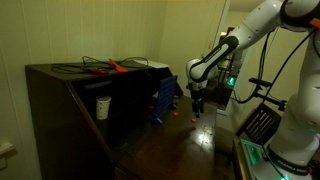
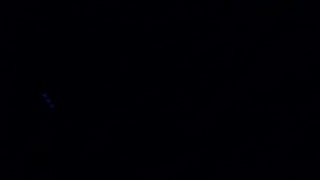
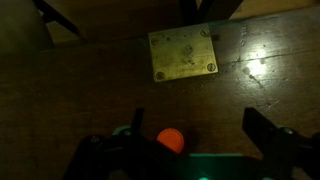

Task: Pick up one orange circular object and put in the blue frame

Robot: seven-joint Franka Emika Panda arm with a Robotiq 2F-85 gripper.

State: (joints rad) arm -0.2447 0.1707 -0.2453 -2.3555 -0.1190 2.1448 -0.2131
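Orange circular object (image 3: pixel 171 140) below brass plate (image 3: pixel 183 54)

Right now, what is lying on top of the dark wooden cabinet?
In an exterior view, a long orange-red tool and black cables lie on top of the cabinet. Whatever sits beneath the cables, or in the dark back corner, cannot be made out.

The desk (image 3: pixel 80 90) is dark, grained wood, faintly glossy where light falls. Set in it is a dull, scuffed, brass-coloured metal plate (image 3: pixel 183 55). The orange circular object (image 3: pixel 171 139) looks like smooth plastic.
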